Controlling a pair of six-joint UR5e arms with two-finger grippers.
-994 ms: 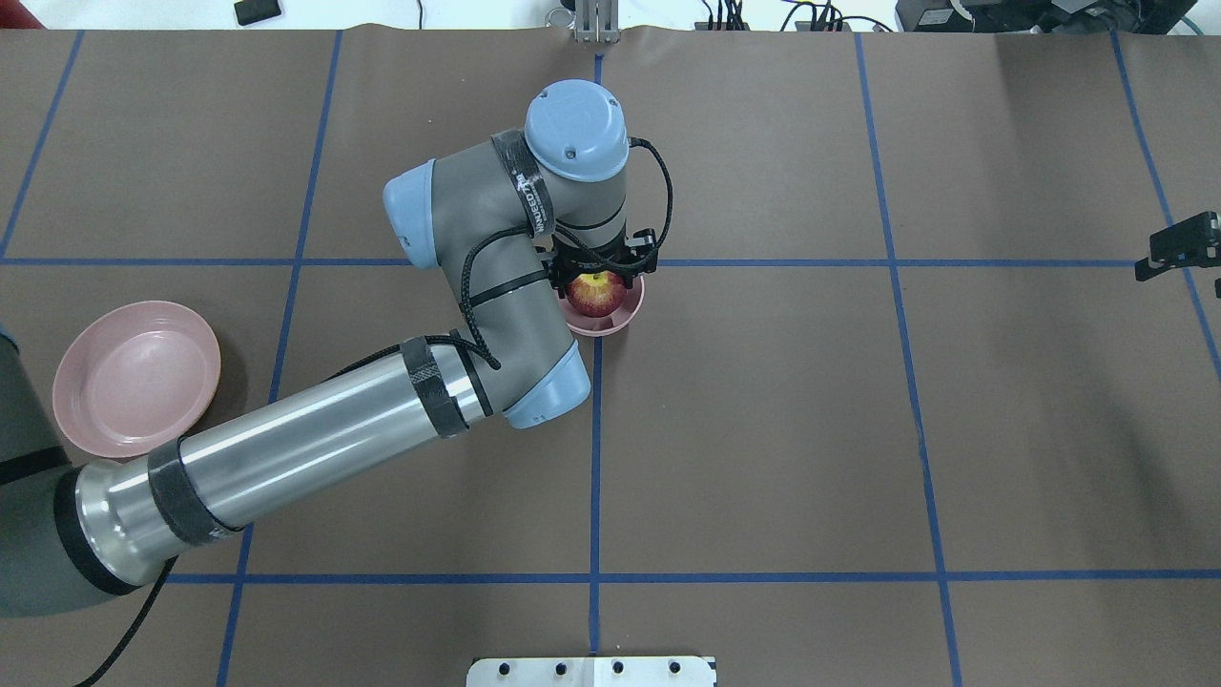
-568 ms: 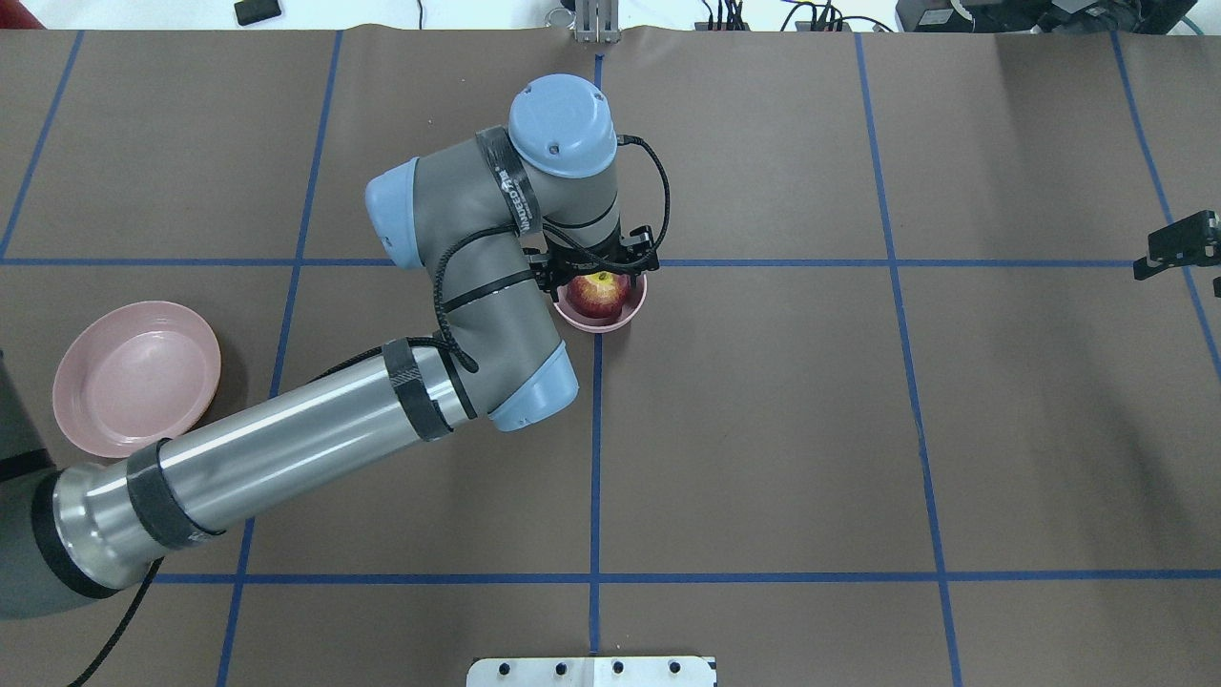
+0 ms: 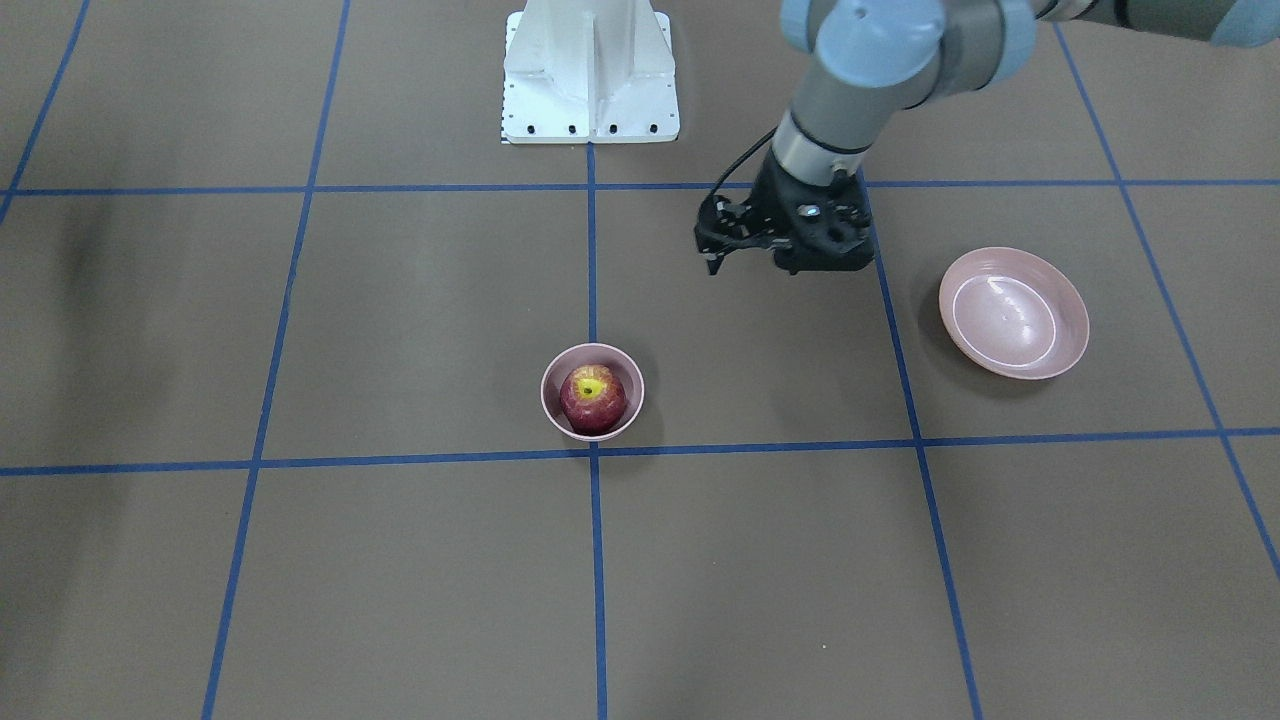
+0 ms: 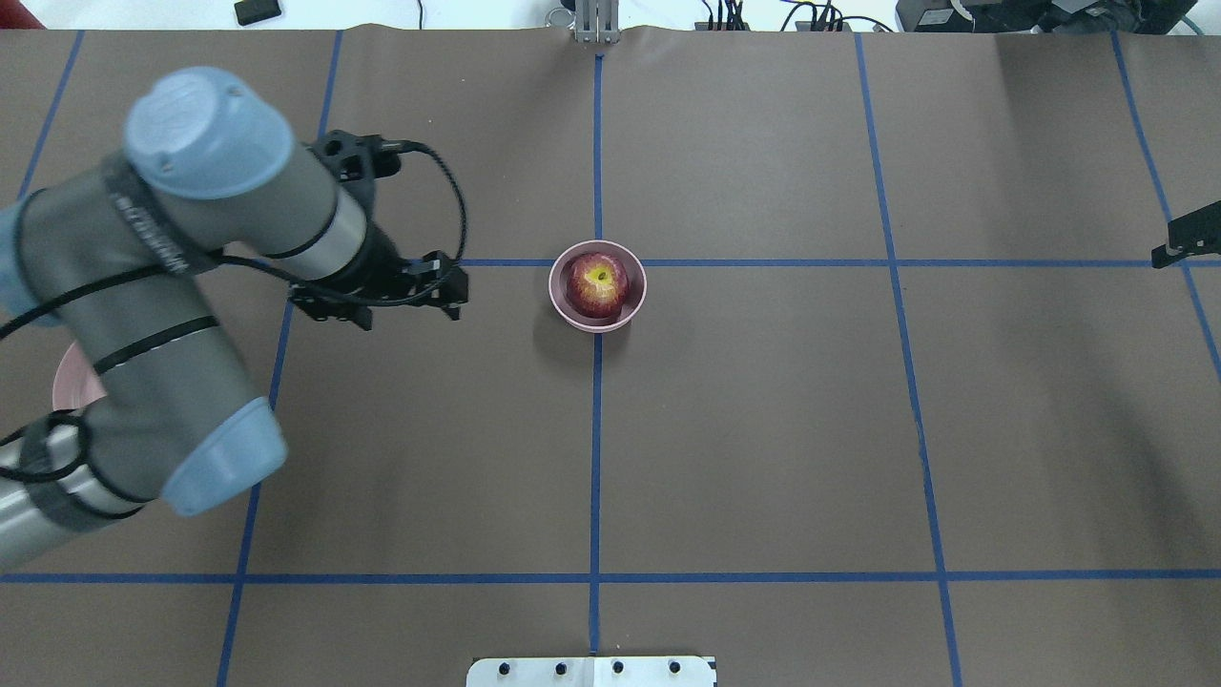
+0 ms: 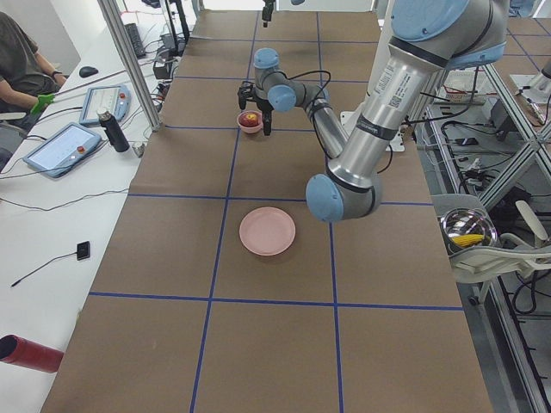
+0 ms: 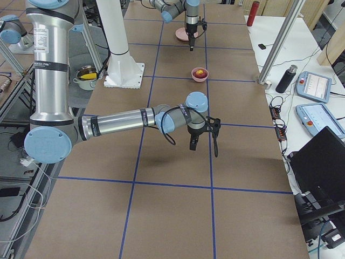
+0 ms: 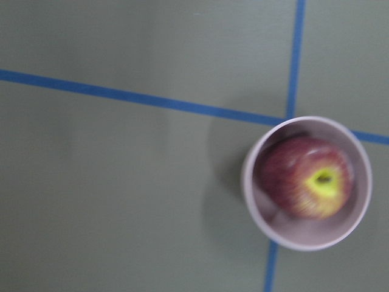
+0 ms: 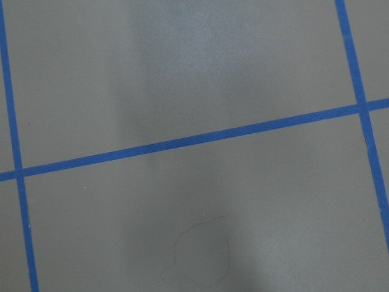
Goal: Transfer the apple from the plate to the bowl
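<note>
The dark-red apple point(image 4: 597, 283) with its yellow-green stem hollow sits inside the small deep pink bowl point(image 4: 572, 313) at the table's middle; both also show in the front view, apple point(image 3: 592, 397) and bowl point(image 3: 549, 400), and in the left wrist view, apple point(image 7: 307, 176) and bowl point(image 7: 261, 213). My left gripper point(image 4: 391, 303) is open, holds nothing, and hangs above the table left of the bowl, between the bowl and the plate point(image 3: 1013, 313). In the overhead view my left arm hides most of the plate point(image 4: 65, 384). My right gripper point(image 4: 1186, 239) is at the far right edge; its jaws cannot be made out.
Brown table cover with blue tape grid lines point(image 4: 595, 458). The white robot base plate point(image 3: 590, 75) stands at the robot's side. Cables and devices point(image 4: 763, 14) lie beyond the far edge. The right wrist view shows only bare cover.
My left gripper has lifted off the bowl and swung left toward the plate. The apple stays in the bowl. The arm now covers most of the plate in the overhead view.
</note>
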